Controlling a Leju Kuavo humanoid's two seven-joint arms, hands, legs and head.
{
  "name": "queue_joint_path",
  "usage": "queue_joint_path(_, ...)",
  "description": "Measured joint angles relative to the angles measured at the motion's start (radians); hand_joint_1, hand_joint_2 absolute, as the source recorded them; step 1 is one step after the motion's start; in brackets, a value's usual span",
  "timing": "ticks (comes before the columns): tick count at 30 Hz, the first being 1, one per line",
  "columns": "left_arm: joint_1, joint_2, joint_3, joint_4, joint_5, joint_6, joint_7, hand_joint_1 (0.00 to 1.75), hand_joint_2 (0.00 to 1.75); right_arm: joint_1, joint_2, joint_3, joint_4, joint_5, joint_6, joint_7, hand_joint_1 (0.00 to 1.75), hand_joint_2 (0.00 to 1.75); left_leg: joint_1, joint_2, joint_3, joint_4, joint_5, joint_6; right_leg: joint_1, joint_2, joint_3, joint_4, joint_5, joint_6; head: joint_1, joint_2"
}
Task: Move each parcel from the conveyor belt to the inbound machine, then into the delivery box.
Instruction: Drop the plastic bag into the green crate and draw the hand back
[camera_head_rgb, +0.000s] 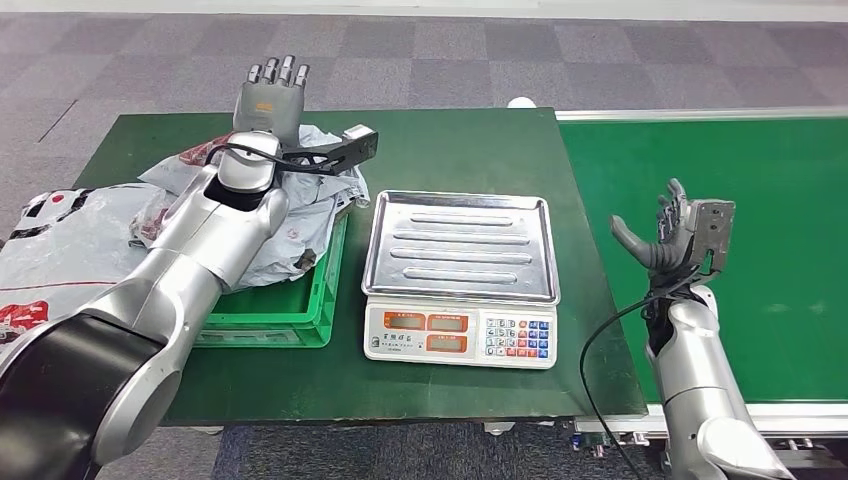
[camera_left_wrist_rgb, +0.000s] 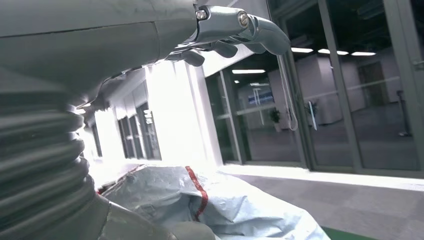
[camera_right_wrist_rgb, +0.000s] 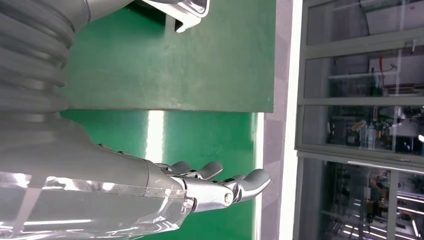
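While my left hand (camera_head_rgb: 272, 95) hovers with fingers spread and empty above the parcels (camera_head_rgb: 290, 215) heaped in the green delivery box (camera_head_rgb: 300, 320), my right hand (camera_head_rgb: 675, 235), also spread and empty, waits over the bare conveyor belt (camera_head_rgb: 780, 250), nearer any coming parcel.

Glossy ribbed metal scale tray (camera_head_rgb: 458, 245); crinkled shiny plastic parcels (camera_head_rgb: 300, 210); matt green belt (camera_head_rgb: 760, 230); green plastic crate (camera_head_rgb: 290, 315).

Grey and mauve carpet tiles (camera_head_rgb: 420, 55) cover the floor; tall dark-framed glass walls (camera_left_wrist_rgb: 350, 100) reflect white ceiling strip lights (camera_left_wrist_rgb: 300, 50)
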Motion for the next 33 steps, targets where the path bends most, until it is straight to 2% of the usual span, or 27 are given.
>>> queue_joint_path(5, 0.000, -0.010, 0.037, -0.001, 0.076, 0.006, -0.071, 0.00, 1.75, 0.000, 0.003, 0.000, 0.000, 0.012, -0.001, 0.000, 0.00, 1.75, 0.000, 0.000, 0.000, 0.000, 0.000, 0.000, 0.000, 0.000, 0.000, 0.000, 0.000, 0.000, 0.000, 0.000)
queue_joint_path(10, 0.011, -0.037, 0.133, -0.012, 0.293, -0.029, -0.237, 0.00, 1.75, 0.003, 0.012, 0.011, -0.008, 0.057, -0.004, -0.008, 0.00, 1.75, 0.000, 0.000, 0.000, 0.000, 0.000, 0.000, 0.000, 0.000, 0.000, 0.000, 0.000, 0.000, 0.000, 0.000)
queue_joint_path(14, 0.030, -0.056, 0.215, -0.036, 0.469, -0.067, -0.343, 0.00, 1.75, 0.015, 0.030, 0.064, -0.064, 0.129, -0.031, 0.004, 0.00, 1.75, 0.000, 0.002, 0.000, 0.000, 0.000, 0.000, 0.000, 0.002, -0.001, 0.000, 0.000, 0.000, 0.000, 0.000)
queue_joint_path(18, 0.039, -0.067, 0.261, -0.055, 0.514, -0.075, -0.363, 0.00, 1.75, 0.023, 0.045, 0.113, -0.115, 0.154, -0.043, 0.023, 0.00, 1.75, 0.000, 0.002, 0.000, 0.000, 0.000, 0.000, 0.000, 0.002, -0.001, 0.000, 0.000, 0.000, 0.000, 0.000)
queue_joint_path(24, 0.045, -0.071, 0.290, -0.070, 0.545, -0.088, -0.385, 0.00, 1.75, 0.031, 0.051, 0.138, -0.151, 0.154, -0.038, 0.020, 0.00, 1.75, 0.000, 0.002, 0.000, 0.000, 0.000, 0.000, 0.000, 0.002, -0.001, 0.000, 0.000, 0.000, 0.000, 0.000)
queue_joint_path(29, 0.091, -0.087, 0.335, -0.123, 0.797, -0.173, -0.522, 0.00, 1.75, 0.038, 0.076, 0.187, -0.210, 0.127, 0.005, 0.026, 0.00, 1.75, 0.000, 0.003, 0.000, 0.000, 0.000, 0.000, 0.000, 0.003, -0.001, 0.000, 0.000, 0.000, 0.000, 0.000)
queue_joint_path(33, 0.148, -0.112, 0.338, -0.176, 0.957, -0.187, -0.551, 0.00, 1.75, 0.015, 0.109, 0.255, -0.240, 0.101, 0.013, 0.041, 0.00, 1.75, 0.000, 0.003, 0.000, 0.000, 0.000, 0.000, 0.000, 0.003, -0.001, 0.000, 0.000, 0.000, 0.000, 0.000)
